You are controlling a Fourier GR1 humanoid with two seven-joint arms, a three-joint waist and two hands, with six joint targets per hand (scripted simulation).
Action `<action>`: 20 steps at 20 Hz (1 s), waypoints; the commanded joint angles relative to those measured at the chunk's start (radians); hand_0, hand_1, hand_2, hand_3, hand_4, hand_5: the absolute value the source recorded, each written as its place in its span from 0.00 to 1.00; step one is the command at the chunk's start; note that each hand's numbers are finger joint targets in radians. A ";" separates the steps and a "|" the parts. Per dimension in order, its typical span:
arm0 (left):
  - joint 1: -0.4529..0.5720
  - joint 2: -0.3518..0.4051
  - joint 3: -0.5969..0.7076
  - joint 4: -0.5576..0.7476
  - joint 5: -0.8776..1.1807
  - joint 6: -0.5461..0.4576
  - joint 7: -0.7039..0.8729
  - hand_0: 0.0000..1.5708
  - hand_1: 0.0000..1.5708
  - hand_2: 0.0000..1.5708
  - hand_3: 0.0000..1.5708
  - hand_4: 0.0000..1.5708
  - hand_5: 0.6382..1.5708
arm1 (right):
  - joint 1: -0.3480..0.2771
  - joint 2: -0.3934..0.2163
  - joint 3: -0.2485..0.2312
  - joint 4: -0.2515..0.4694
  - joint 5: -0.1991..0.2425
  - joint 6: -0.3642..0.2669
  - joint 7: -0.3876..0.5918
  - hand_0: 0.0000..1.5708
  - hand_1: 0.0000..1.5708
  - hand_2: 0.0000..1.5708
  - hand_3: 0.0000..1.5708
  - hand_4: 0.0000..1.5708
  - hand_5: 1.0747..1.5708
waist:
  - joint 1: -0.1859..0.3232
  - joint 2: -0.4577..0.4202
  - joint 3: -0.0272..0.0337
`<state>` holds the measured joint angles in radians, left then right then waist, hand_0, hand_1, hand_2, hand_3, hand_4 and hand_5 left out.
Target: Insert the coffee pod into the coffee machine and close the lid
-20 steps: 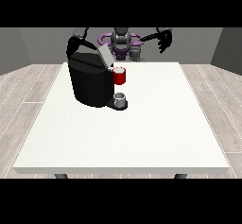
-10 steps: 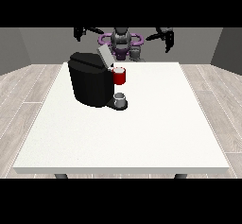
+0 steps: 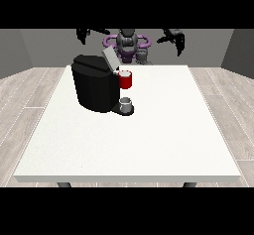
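Note:
The black coffee machine stands on the white table, left of its middle. Its grey lid is tilted up at the top. A red thing at the machine sits at its front, and below that a grey thing rests on the machine's base. The hand at the view's left is raised high behind the machine, well off it, fingers relaxed and holding nothing. The hand at the view's right is also up beside the robot's shoulder, fingers hanging apart and empty.
The robot's torso stands behind the table's far edge. A small grey thing shows by the far edge near the torso. The table's white top stretches wide to the right of the machine and towards the camera.
The hand at the view's left has lifted off the machine's top and swung up and slightly inward. The hand at the view's right has stayed at about the same height and moved outward.

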<state>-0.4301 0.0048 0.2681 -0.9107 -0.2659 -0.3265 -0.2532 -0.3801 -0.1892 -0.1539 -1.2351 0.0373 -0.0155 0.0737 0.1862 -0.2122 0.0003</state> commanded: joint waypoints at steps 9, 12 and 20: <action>0.108 -0.005 -0.121 -0.306 0.116 0.028 0.129 0.00 0.00 0.00 0.00 0.17 1.00 | -0.142 -0.004 -0.086 0.151 -0.105 0.003 0.017 0.00 0.00 0.00 0.00 0.09 1.00 | 0.038 0.119 0.0000; 0.152 -0.005 -0.125 -0.351 0.109 0.060 0.154 0.00 0.00 0.00 0.00 0.24 1.00 | -0.117 0.049 -0.006 0.136 -0.066 0.000 0.018 0.00 0.00 0.00 0.00 0.00 1.00 | -0.010 0.126 -0.0002; 0.178 0.033 -0.127 -0.455 0.145 0.080 0.178 0.00 0.00 0.00 0.00 0.23 1.00 | -0.230 0.063 0.039 0.165 -0.051 -0.002 0.032 0.00 0.00 0.00 0.00 0.00 1.00 | -0.040 0.189 -0.0003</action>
<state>-0.2744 0.0320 0.1447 -1.3207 -0.1299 -0.2666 -0.1081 -0.5832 -0.1536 -0.1566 -1.0730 -0.0403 0.0028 0.0944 0.1661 -0.0302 0.0002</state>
